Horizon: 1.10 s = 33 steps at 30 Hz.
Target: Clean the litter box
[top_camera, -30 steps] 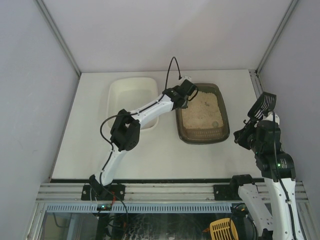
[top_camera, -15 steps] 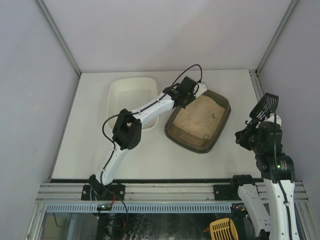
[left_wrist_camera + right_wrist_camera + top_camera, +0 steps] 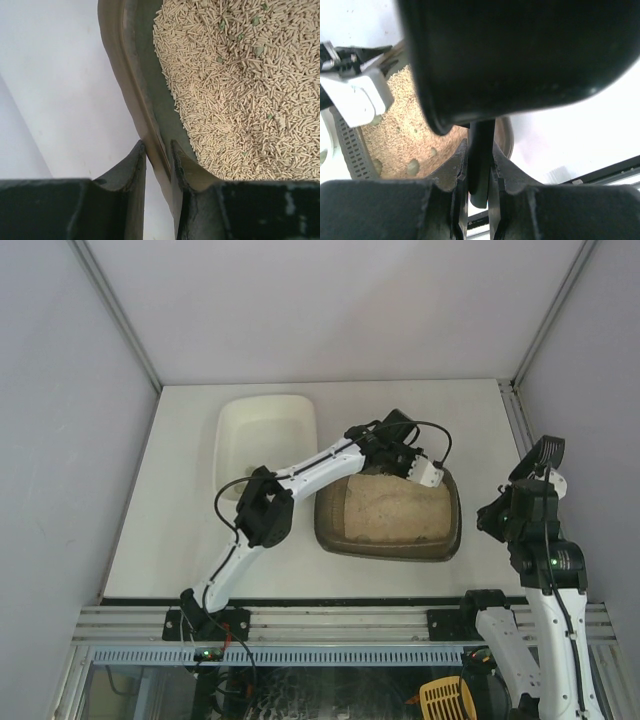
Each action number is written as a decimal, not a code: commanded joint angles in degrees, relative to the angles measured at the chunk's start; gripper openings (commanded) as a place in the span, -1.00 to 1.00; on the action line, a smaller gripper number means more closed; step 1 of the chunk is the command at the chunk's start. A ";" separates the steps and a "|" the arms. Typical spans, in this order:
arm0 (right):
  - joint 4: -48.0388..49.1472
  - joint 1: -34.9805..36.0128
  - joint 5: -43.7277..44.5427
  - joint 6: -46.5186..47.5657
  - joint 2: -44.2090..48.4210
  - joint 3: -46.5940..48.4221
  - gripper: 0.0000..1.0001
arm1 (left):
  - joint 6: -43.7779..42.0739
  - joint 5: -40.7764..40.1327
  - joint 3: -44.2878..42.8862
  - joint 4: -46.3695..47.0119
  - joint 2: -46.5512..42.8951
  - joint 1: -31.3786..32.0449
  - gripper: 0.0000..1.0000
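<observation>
Table (image 3: 180,520): tool (image 3: 159,152) pinches litter box (image 3: 114,50) rim.

Dark brown-grey litter box (image 3: 388,549), thick rounded rim, beige pellet litter inside, lying crosswise

walls (image 3: 60,440): pale grey | table (image 3: 180,530): white | front rail (image 3: 340,623): aluminium | light: even

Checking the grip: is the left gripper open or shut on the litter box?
Shut on it: the left wrist view shows the left gripper pinching the litter box rim, one finger outside, one inside.
</observation>
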State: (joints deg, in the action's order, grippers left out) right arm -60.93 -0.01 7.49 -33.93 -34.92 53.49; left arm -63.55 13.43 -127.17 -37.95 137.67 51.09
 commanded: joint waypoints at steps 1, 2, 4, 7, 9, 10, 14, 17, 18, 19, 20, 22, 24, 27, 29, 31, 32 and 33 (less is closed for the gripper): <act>-0.53 -0.34 4.86 -3.00 1.59 1.20 -1.00 | -21.64 14.72 -6.86 -4.45 -0.68 0.51 -1.00; -0.74 -0.27 5.44 -3.35 2.13 1.32 -1.00 | -24.78 15.73 -7.58 -5.13 -0.19 0.66 -1.00; -1.07 -0.29 6.12 -3.74 3.11 1.51 -1.00 | -32.65 18.43 -8.24 -7.57 0.34 0.76 -1.00; -1.76 -0.34 5.84 -4.25 4.08 1.52 -1.00 | -46.60 20.86 -7.89 -11.81 0.84 0.68 -1.00; -2.45 -0.34 5.68 -4.90 4.46 1.57 -1.00 | -53.30 23.10 -7.99 -14.10 1.34 0.59 -1.00; -2.64 -0.34 5.48 -5.03 4.65 1.62 -1.00 | -56.23 24.07 -8.00 -14.88 1.60 0.59 -0.99; -4.22 -0.37 6.00 -5.92 5.25 1.64 -1.00 | -66.71 26.05 -9.29 -17.40 2.92 1.06 -0.99; -5.28 -0.36 6.62 -6.56 5.95 1.61 -1.00 | -74.08 27.13 -11.37 -20.20 4.63 1.29 -0.99; -5.79 -0.42 7.31 -7.31 6.69 1.69 -1.00 | -77.34 26.98 -11.34 -21.05 4.90 1.23 -1.00; -6.07 -0.43 8.23 -8.17 7.73 1.62 -1.00 | -81.10 26.60 -11.34 -22.25 5.18 1.10 -1.00; -6.12 -0.40 9.04 -8.76 8.96 1.64 -1.00 | -84.66 26.87 -11.33 -23.26 5.43 0.92 -1.00; -6.33 -0.43 10.25 -9.40 10.65 1.80 -1.00 | -89.21 27.57 -11.27 -25.33 5.68 0.77 -1.00; -6.67 -0.43 10.30 -9.48 10.58 1.79 -1.00 | -92.07 28.26 -10.59 -26.96 5.46 0.83 -0.99; -7.18 -0.41 9.73 -9.70 9.23 1.76 -1.00 | -92.69 29.41 -9.13 -26.93 4.49 1.39 -1.00; -7.21 -0.40 9.52 -9.70 8.99 1.62 -1.00 | -92.78 30.15 -9.07 -26.95 4.15 1.82 -1.00; -6.98 -0.43 9.40 -9.66 9.16 1.44 -1.00 | -92.98 30.77 -9.10 -27.73 3.66 2.49 -1.00; -7.04 -0.42 9.25 -9.66 9.17 1.36 -1.00 | -92.97 31.18 -8.95 -28.37 3.30 2.89 -1.00; -7.16 -0.43 9.15 -9.66 9.11 1.28 -1.00 | -93.04 31.48 -8.57 -28.86 2.94 3.24 -1.00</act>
State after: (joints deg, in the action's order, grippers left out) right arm -69.04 -0.03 16.03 -42.87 -25.50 53.82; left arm -117.21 41.39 -135.59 -60.12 142.43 52.34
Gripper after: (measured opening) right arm 0.126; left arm 0.255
